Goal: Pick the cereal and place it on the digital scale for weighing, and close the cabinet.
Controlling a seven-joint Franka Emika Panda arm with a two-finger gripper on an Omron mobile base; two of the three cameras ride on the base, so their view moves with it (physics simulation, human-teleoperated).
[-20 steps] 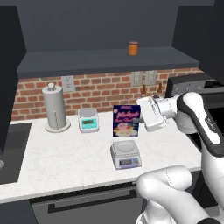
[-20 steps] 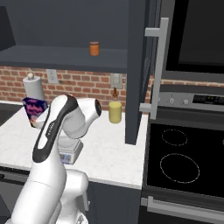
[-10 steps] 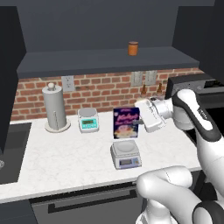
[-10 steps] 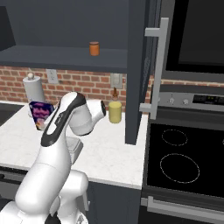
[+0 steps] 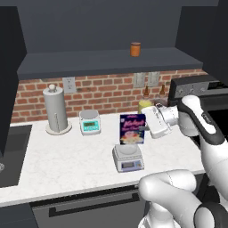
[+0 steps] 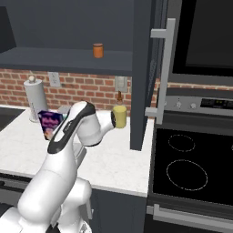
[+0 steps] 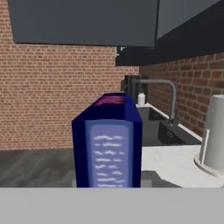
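Note:
The cereal [image 5: 132, 129] is a dark-blue box with a purple-pink front, upright and hanging just over the digital scale [image 5: 128, 158], which has a bluish-purple display. My gripper [image 5: 145, 127] is shut on the box's right side, reaching in from the right. In the hand view the cereal [image 7: 108, 144] stands close in front, narrow side toward the camera, and my fingertips are hidden. The cereal [image 6: 49, 124] also shows beside the arm's elbow. The cabinet [image 6: 144, 68] stands open, its dark door swung out edge-on with a silver bar handle [image 6: 165, 68].
An orange can [image 5: 135, 48] sits on the open cabinet shelf. A teal-fronted scale [image 5: 90, 121] and a paper towel holder [image 5: 56, 111] stand at the back left. A yellow jar [image 6: 120, 116] and bottles are by the brick wall, a sink [image 7: 159, 127] on the left, a stove [image 6: 189, 168] on the right.
My gripper has carried the cereal slightly down and closer over the digital scale. The forearm has swung a little with it. Nothing else has moved.

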